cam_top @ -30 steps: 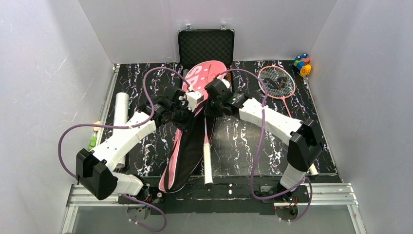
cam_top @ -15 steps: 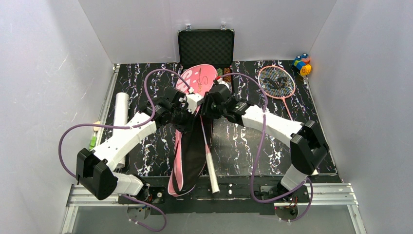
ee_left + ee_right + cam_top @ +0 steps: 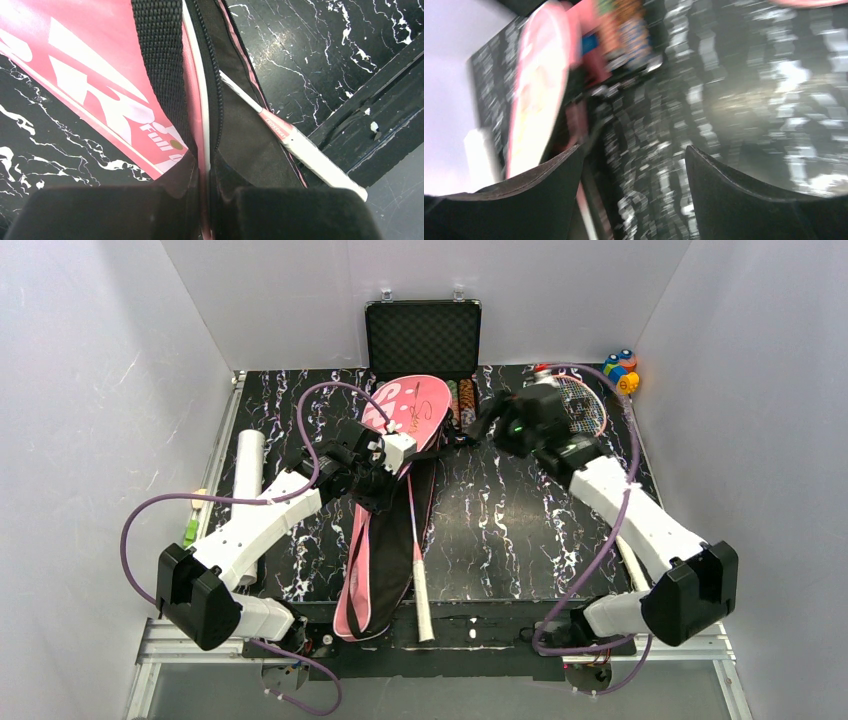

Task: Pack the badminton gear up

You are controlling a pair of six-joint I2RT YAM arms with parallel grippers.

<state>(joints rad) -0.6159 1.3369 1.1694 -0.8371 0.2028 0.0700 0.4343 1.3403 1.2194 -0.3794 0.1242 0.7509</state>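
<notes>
Your left gripper (image 3: 206, 192) clenched on edge of pink cover (image 3: 75, 70), mid-table. 1 racket (image 3: 420, 585) lies on cover's black lining, white handle poking toward near edge. Your right gripper (image 3: 634, 170) spread wide, empty, above table near 2nd racket (image 3: 592, 408). White tube (image 3: 247, 465) at left.
</notes>
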